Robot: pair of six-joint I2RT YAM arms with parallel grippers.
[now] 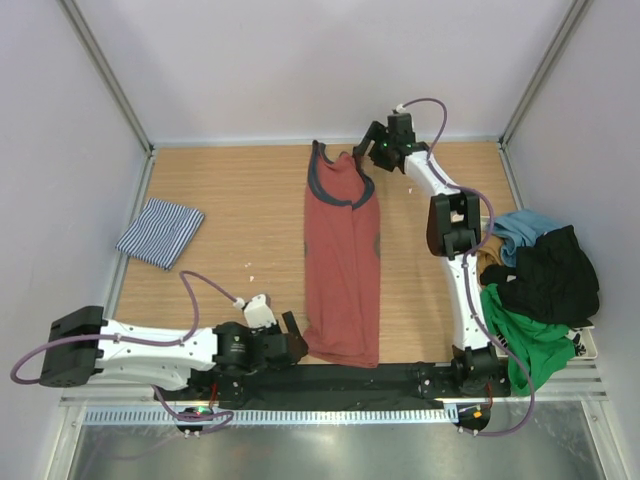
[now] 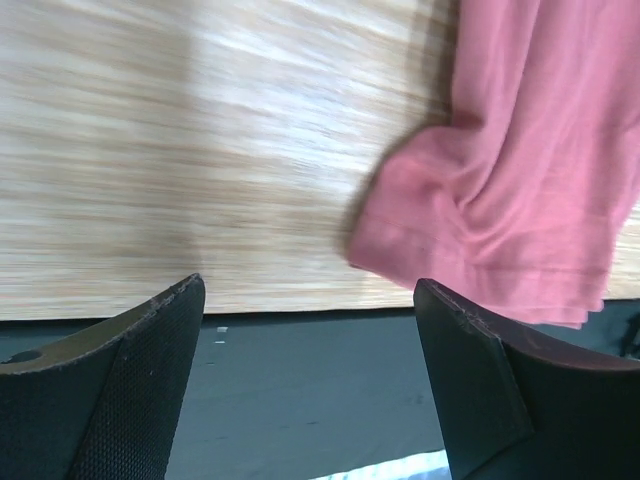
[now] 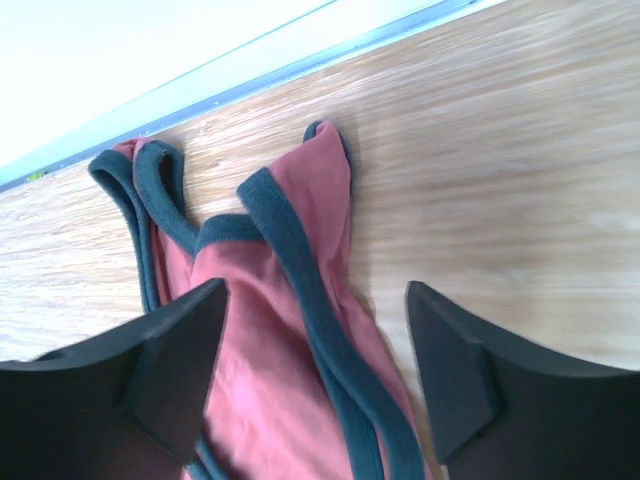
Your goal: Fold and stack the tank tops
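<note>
Our left end effector (image 2: 310,300) and right end effector (image 3: 315,300) gape wide and empty at the near-edge hem (image 2: 400,250) and far-edge straps (image 3: 290,220) of the rust-red tank top (image 1: 342,270), which lies mid-tabletop (image 1: 230,200) and which we judge limp, light and best pinched there.

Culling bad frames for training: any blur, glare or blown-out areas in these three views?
Top external: sharp, evenly lit, soft shadows only. Left wrist: table grain smeared by blur, rust-red tank top hem soft. Right wrist: wall blown out white, dark trim in focus.
</note>
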